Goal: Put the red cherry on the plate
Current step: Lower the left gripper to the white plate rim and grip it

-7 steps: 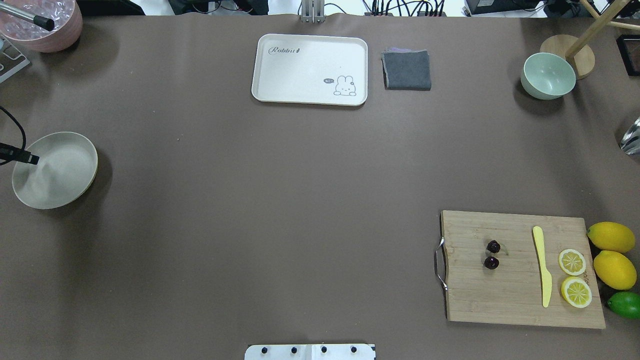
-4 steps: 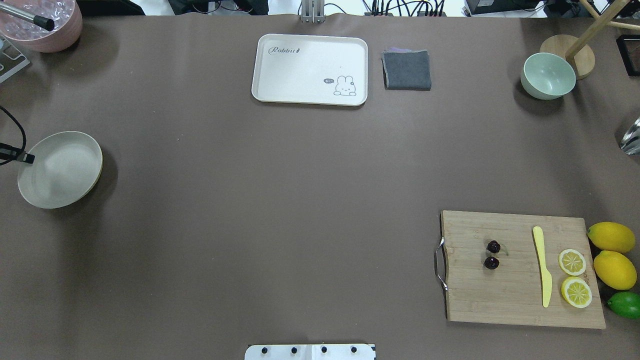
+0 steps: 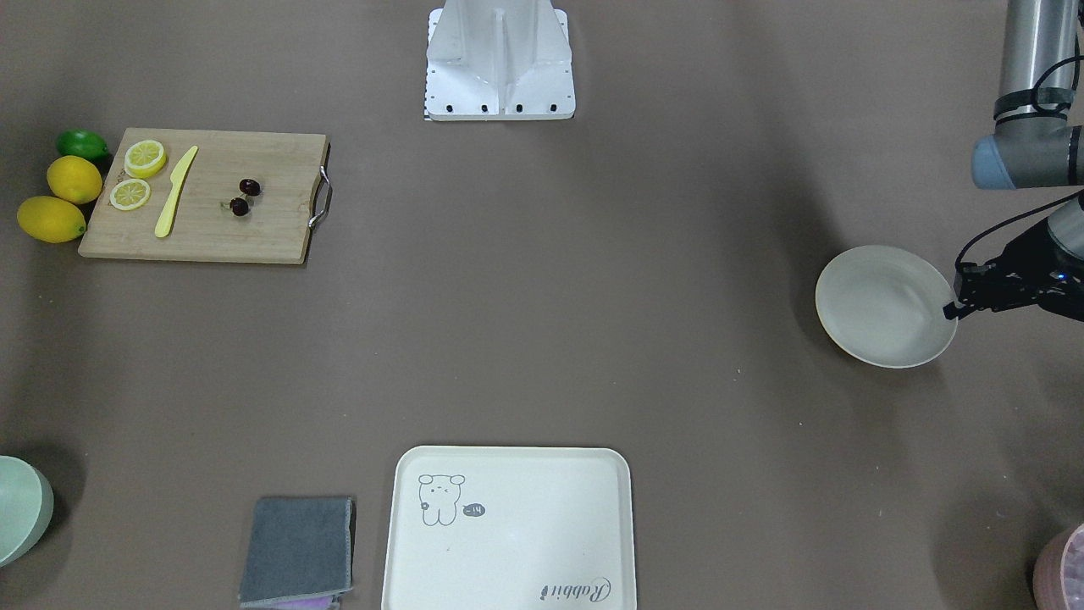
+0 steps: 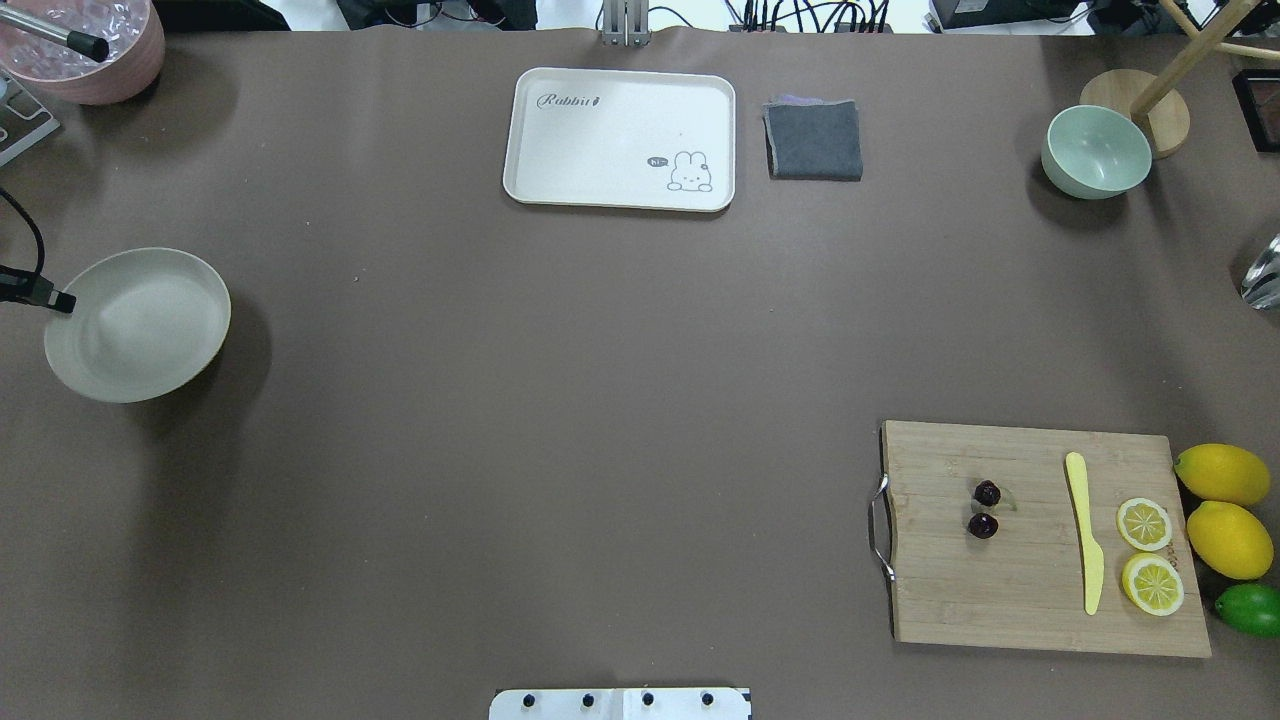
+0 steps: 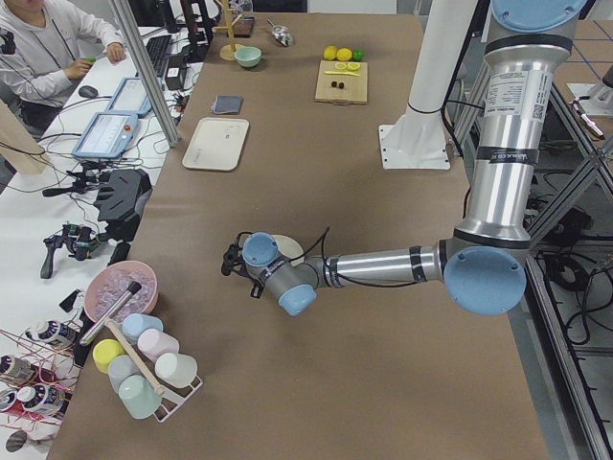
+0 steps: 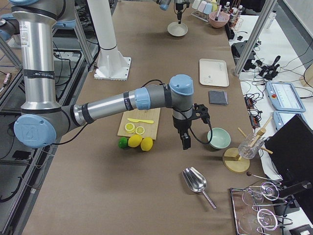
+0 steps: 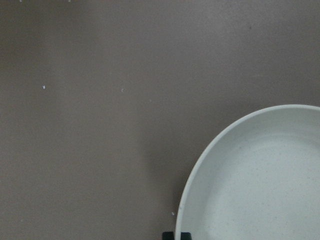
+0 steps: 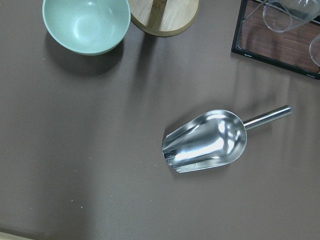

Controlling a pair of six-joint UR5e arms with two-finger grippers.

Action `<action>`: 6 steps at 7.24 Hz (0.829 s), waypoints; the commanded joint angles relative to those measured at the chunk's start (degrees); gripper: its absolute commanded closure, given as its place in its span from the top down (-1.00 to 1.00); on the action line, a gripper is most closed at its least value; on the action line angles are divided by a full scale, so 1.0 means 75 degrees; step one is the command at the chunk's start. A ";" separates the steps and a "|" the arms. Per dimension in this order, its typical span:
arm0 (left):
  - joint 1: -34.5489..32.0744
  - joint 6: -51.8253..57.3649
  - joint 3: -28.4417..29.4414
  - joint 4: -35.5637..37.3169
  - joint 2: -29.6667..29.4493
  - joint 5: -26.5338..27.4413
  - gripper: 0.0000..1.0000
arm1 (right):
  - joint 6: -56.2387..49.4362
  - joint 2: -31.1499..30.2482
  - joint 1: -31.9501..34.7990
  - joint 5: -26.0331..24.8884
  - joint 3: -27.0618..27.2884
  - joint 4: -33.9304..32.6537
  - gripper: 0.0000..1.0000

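Note:
The red cherry (image 4: 985, 509) is a pair of dark maroon fruits lying on the wooden cutting board (image 4: 1000, 590) at the near right, also seen in the front view (image 3: 246, 196). The plate (image 4: 140, 325), round and cream-white, is at the far left, with its shadow offset to the right. My left gripper (image 4: 62, 301) is shut on the plate's left rim (image 3: 947, 326); the left wrist view shows the fingertips (image 7: 175, 235) at the plate's edge (image 7: 200, 165). My right gripper (image 6: 186, 142) hangs beyond the board near the green bowl; I cannot tell whether it is open or shut.
On the board lie a yellow knife (image 4: 1086, 530) and two lemon halves (image 4: 1145, 523); whole lemons (image 4: 1222, 474) and a lime (image 4: 1250, 609) sit beside it. A rabbit tray (image 4: 620, 138), grey cloth (image 4: 813, 140) and green bowl (image 4: 1095, 150) stand at the back. A metal scoop (image 8: 205, 142) lies under the right wrist.
The plate has moved rightward and a little away from the robot, held by the left gripper, and its shadow has widened. The cherries have not moved.

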 commanded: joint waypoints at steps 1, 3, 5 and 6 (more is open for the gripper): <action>-0.0735 -0.0017 -0.0493 0.1203 -0.0358 -0.0832 -1.00 | 0.0001 0.0022 0.0000 0.0009 -0.0009 -0.0004 1.00; -0.0878 -0.0052 -0.1391 0.3002 -0.1025 -0.0952 -1.00 | 0.0001 0.0022 0.0000 0.0010 0.0003 -0.0003 1.00; -0.0751 -0.1017 -0.2319 0.4089 -0.1577 -0.0882 -1.00 | 0.0024 0.0034 -0.0023 -0.0002 -0.0009 -0.0004 1.00; -0.0297 -0.1849 -0.2578 0.4080 -0.1800 -0.0777 -1.00 | 0.0025 0.0034 -0.0058 0.0009 -0.0021 -0.0004 1.00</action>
